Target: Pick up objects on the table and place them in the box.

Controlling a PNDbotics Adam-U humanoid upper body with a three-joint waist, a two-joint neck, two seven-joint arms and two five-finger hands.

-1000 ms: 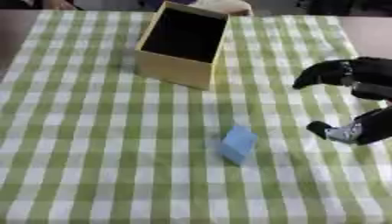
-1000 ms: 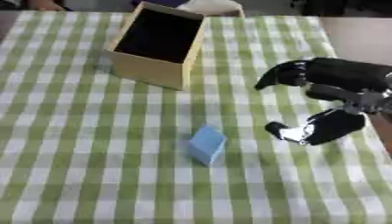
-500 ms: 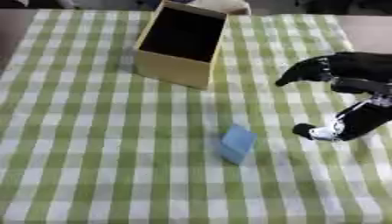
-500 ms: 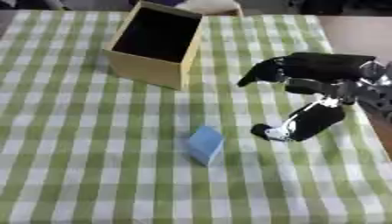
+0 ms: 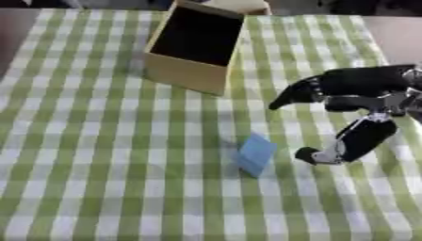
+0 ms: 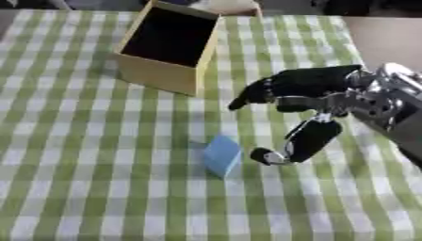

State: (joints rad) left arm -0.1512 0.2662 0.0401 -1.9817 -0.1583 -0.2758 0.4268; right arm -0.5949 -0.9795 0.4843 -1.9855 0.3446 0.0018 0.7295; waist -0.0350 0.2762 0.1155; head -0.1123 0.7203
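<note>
Reaching in from the right, the right hand (image 6: 309, 101) hangs above the green-and-white checked cloth (image 5: 91, 155) with its fingers (image 6: 260, 92) spread away from the thumb (image 6: 301, 141), holding nothing. The thumb points left and ends just beside the blue block (image 5: 255, 153), on the block's right, with a narrow strip of cloth showing between them. The fingers stretch out above and to the right of the block, well clear of it. The block stands on the cloth, slightly tilted, casting a small shadow on its left. The open yellow box (image 5: 196, 46) sits on the cloth beyond the block, well apart from it and a little to its left, its dark inside facing up. The left hand shows in neither view.
</note>
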